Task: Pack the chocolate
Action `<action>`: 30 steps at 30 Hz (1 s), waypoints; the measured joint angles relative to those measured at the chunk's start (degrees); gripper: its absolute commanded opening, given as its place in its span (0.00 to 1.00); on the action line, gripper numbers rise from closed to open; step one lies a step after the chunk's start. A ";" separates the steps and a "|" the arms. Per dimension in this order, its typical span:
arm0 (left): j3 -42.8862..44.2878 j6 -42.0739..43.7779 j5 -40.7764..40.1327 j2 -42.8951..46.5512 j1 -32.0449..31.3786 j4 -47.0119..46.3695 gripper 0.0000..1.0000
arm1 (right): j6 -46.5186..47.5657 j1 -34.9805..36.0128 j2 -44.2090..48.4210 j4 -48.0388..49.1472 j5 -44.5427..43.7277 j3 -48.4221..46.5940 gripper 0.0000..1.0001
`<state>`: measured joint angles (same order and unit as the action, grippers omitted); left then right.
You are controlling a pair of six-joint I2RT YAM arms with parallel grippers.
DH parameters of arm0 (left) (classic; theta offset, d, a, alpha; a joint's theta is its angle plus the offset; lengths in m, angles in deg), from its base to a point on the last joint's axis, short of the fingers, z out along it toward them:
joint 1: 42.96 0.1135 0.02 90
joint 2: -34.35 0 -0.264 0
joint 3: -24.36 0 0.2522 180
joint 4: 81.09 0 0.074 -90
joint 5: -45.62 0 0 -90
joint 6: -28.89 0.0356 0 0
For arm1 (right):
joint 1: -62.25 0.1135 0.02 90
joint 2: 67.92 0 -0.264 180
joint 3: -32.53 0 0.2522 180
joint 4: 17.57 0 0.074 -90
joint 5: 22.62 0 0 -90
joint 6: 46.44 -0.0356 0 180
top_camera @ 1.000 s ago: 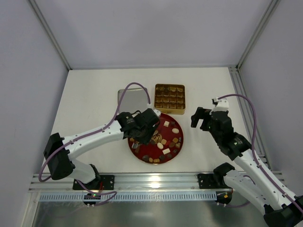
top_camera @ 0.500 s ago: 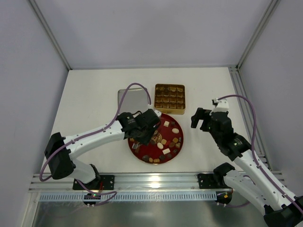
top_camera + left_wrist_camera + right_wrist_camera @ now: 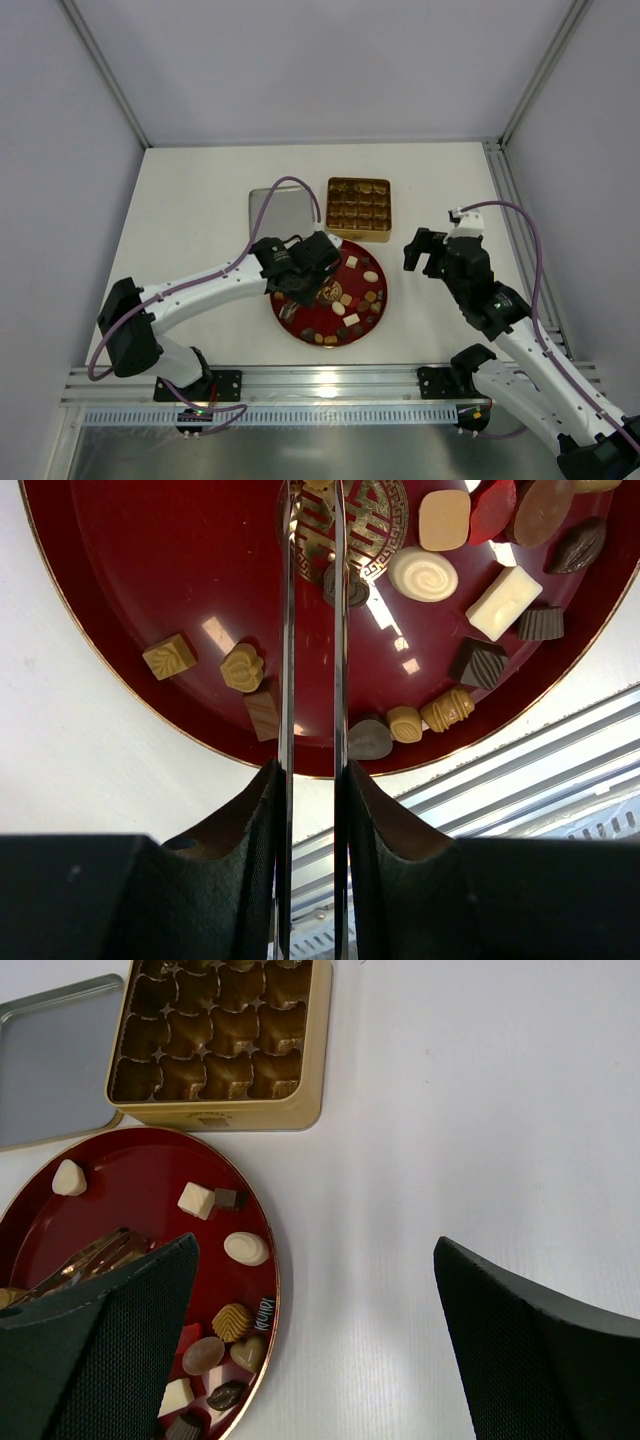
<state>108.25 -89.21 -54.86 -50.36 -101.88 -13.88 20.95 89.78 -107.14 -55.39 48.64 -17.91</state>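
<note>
Several small chocolates (image 3: 345, 300) in dark brown, caramel and cream lie on the round red plate (image 3: 296, 318). My left gripper (image 3: 305, 275) hangs over the plate's left half, shut on thin metal tongs (image 3: 287, 630). The blades stand close together, reaching to the plate's gold centre emblem, with a dark chocolate (image 3: 352, 586) at the right blade. A white swirl piece (image 3: 422, 573) lies just right of it. My right gripper (image 3: 425, 250) hovers open over bare table right of the plate, holding nothing. The gold tin (image 3: 358, 208) with its grid of hollow cells sits behind the plate.
A grey metal lid (image 3: 278, 210) lies flat left of the tin. The aluminium rail (image 3: 320, 380) runs along the near table edge. In the right wrist view the plate (image 3: 120, 1175), the tin (image 3: 215, 1045) and the lid (image 3: 50, 1060) sit left of my right gripper (image 3: 315, 1245).
The left gripper has squeezed the tongs narrower. The right arm has stayed still.
</note>
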 measured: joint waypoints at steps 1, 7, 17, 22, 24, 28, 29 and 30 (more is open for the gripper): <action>0.00 0.00 -0.02 0.00 -0.02 0.02 0.22 | 0.00 0.00 -0.02 0.00 0.00 0.00 1.00; 1.51 0.04 -1.11 0.00 -0.07 1.22 0.22 | 0.00 0.00 -0.04 0.00 0.00 0.00 1.00; 10.71 0.92 -4.74 -0.35 0.00 2.40 0.23 | 0.02 0.00 -0.04 0.00 0.02 -0.02 1.00; 18.23 2.03 -7.26 -4.39 0.98 2.47 0.23 | 0.02 0.00 -0.04 -0.04 0.00 -0.07 1.00; 22.18 3.13 -8.28 -6.97 1.77 1.92 0.23 | 0.02 0.00 -0.04 -0.22 0.00 -0.17 1.00; 28.26 6.05 -9.57 -11.96 4.17 -2.36 0.23 | 0.02 0.00 -0.02 -0.96 -0.07 -0.70 1.00; 29.18 6.80 -9.77 -13.05 4.57 -3.78 0.23 | 0.04 0.00 0.02 -1.18 -0.17 -0.83 1.00; 29.99 7.52 -9.75 -14.08 5.66 -4.28 0.23 | 0.04 0.00 0.11 -1.44 -0.20 -0.94 1.00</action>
<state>138.24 -81.69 -64.60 -64.44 -96.22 -18.17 20.99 89.78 -107.03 -56.83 48.44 -18.85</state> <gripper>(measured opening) 0.284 0.996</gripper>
